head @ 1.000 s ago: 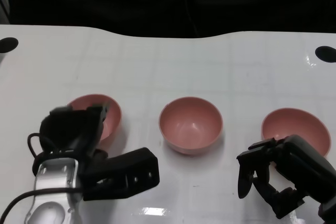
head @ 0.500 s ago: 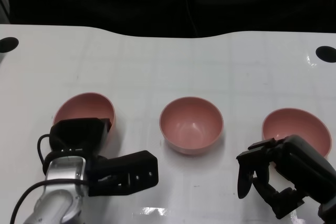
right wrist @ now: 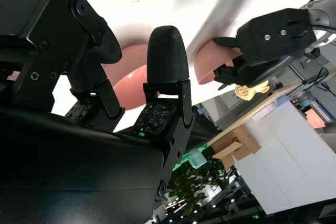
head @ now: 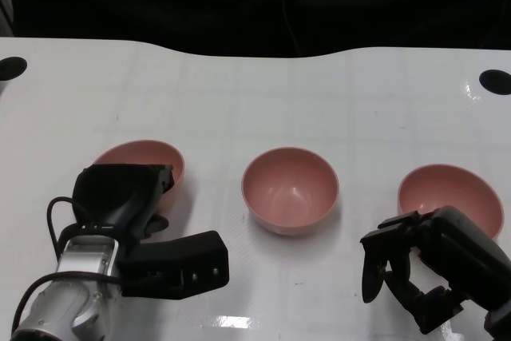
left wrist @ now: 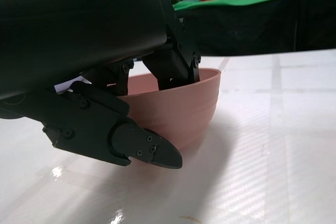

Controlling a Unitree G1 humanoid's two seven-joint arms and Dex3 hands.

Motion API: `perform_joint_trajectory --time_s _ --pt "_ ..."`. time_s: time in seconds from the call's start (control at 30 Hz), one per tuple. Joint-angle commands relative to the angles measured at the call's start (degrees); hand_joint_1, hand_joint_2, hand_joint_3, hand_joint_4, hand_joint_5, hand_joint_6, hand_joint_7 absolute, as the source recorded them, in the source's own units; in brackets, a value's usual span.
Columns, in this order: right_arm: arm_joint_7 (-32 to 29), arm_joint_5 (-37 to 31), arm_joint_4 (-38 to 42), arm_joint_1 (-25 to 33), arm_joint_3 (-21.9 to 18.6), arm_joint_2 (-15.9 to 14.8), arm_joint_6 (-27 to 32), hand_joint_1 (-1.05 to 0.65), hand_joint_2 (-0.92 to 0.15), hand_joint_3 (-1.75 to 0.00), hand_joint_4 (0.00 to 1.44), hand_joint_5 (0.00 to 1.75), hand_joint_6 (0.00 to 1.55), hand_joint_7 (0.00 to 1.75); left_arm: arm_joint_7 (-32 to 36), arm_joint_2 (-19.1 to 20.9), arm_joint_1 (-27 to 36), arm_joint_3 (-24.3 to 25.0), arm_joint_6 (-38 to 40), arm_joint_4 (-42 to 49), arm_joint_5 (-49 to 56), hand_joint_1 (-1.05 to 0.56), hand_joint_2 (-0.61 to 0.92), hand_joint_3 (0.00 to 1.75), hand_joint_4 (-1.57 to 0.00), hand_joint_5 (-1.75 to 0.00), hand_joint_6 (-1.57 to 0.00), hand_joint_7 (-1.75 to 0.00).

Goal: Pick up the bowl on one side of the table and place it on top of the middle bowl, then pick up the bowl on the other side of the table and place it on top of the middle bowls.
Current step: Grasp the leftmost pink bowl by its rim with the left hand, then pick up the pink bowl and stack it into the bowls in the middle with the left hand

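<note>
Basically a glossy white table (head: 263,85) with faint grid lines, dark backdrop at the far edge. Three pink bowls in a row: left bowl (head: 164,159), middle bowl (head: 291,189), right bowl (head: 449,190). Left hand (head: 128,201) grips the left bowl's rim, one finger inside, one outside. Right hand (head: 423,273) near the right bowl, closed, holding nothing.

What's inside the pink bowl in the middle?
The middle bowl looks empty: only its smooth pink inside shows, with a shiny spot at the bottom. Nothing covers it, and neither hand is over it.
</note>
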Motion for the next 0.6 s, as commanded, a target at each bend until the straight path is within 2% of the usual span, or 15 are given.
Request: perform_joint_trajectory --time_s 0.03,0.07,0.1,0.13,0.2,0.23,0.3,0.37,0.4,0.43,0.5,0.53,0.6 --pt "-0.17 0.18 0.20 -0.02 -0.39 -0.62 0.06 0.16 -0.13 -1.58 1.00 1.60 0.98 1.17 1.35 1.71 1.01 -0.19 -0.21 -3.41 0.43 -0.25 0.89 0.01 -0.83 -1.75 -0.87 -1.00" --pt "-0.25 0.16 0.30 -0.04 -0.40 -0.61 -0.02 0.16 -0.13 -1.58 1.00 1.60 0.98 1.17 2.78 1.92 1.24 -0.10 -1.13 -4.70 0.57 -0.24 0.89 0.02 -0.83 -1.75 -0.87 -1.04" --pt "-0.32 0.12 0.37 -0.06 -0.41 -0.60 -0.09 0.16 -0.13 -1.58 0.99 1.60 0.98 1.17 3.84 2.07 1.40 -0.04 -1.79 -5.62 0.64 -0.23 0.90 0.05 -0.82 -1.75 -0.82 -1.20" --pt "-0.48 -0.06 0.50 -0.13 -0.43 -0.61 -0.28 0.16 -0.13 -1.58 0.99 1.60 0.98 1.17 4.53 2.36 1.58 -0.07 -2.48 -7.41 0.87 -0.23 0.90 0.07 -0.82 -1.75 -0.80 -1.29" --pt "-0.66 -0.22 0.76 -0.24 -0.42 -0.63 -0.56 0.17 -0.12 -1.58 0.99 1.60 0.98 1.17 4.95 2.75 1.81 -0.10 -3.49 -10.05 1.13 -0.23 0.91 0.15 -0.82 -1.75 -0.79 -1.25" --pt "-0.69 -0.17 0.92 -0.31 -0.41 -0.61 -0.71 0.17 -0.12 -1.58 0.99 1.60 0.98 1.17 5.46 2.92 1.86 -0.03 -4.75 -11.22 0.98 -0.23 0.90 0.18 -0.81 -1.75 -0.76 -1.32" --pt "-0.75 -0.24 1.12 -0.41 -0.39 -0.57 -0.84 0.16 -0.12 -1.58 0.99 1.60 0.98 1.17 5.52 3.35 1.77 0.19 -8.00 -13.35 0.02 -0.23 0.85 0.22 -0.82 -1.75 -0.65 -1.63" --pt "-0.83 -0.29 1.32 -0.48 -0.39 -0.52 -0.97 0.16 -0.12 -1.58 0.99 1.60 0.98 1.17 4.53 3.55 1.61 0.44 -10.32 -14.80 -1.05 -0.24 0.82 0.23 -0.82 -1.75 -0.63 -1.72" --pt "-0.86 -0.20 1.50 -0.53 -0.37 -0.47 -1.12 0.16 -0.13 -1.59 0.99 1.60 0.98 1.17 4.43 3.54 1.37 0.56 -12.14 -15.15 -1.97 -0.24 0.81 0.25 -0.83 -1.75 -0.70 -1.51" --pt "-0.74 -0.02 1.52 -0.52 -0.35 -0.42 -1.05 0.16 -0.13 -1.58 1.00 1.59 0.98 1.17 4.65 3.41 1.02 0.73 -14.55 -15.18 -3.31 -0.23 0.76 0.38 -0.85 -1.75 -0.74 -1.46" --pt "-0.63 0.10 1.49 -0.51 -0.35 -0.38 -0.99 0.16 -0.13 -1.58 1.00 1.59 0.98 1.17 4.41 3.12 0.49 1.08 -17.92 -15.09 -5.44 -0.22 0.52 0.90 -0.88 -1.75 -0.77 -1.52" --pt "-0.66 0.07 1.49 -0.50 -0.36 -0.36 -1.02 0.16 -0.13 -1.58 1.00 1.59 0.98 1.17 3.90 3.00 0.23 1.22 -19.19 -14.99 -6.35 -0.21 0.47 1.00 -0.88 -1.75 -0.78 -1.51" --pt "-0.96 -0.15 1.81 -0.63 -0.38 -0.35 -1.53 0.16 -0.13 -1.58 1.00 1.59 0.98 1.17 1.76 3.21 -0.99 0.86 -22.07 -14.59 -7.92 -0.19 0.42 1.12 -0.88 -1.74 -0.84 -1.37"
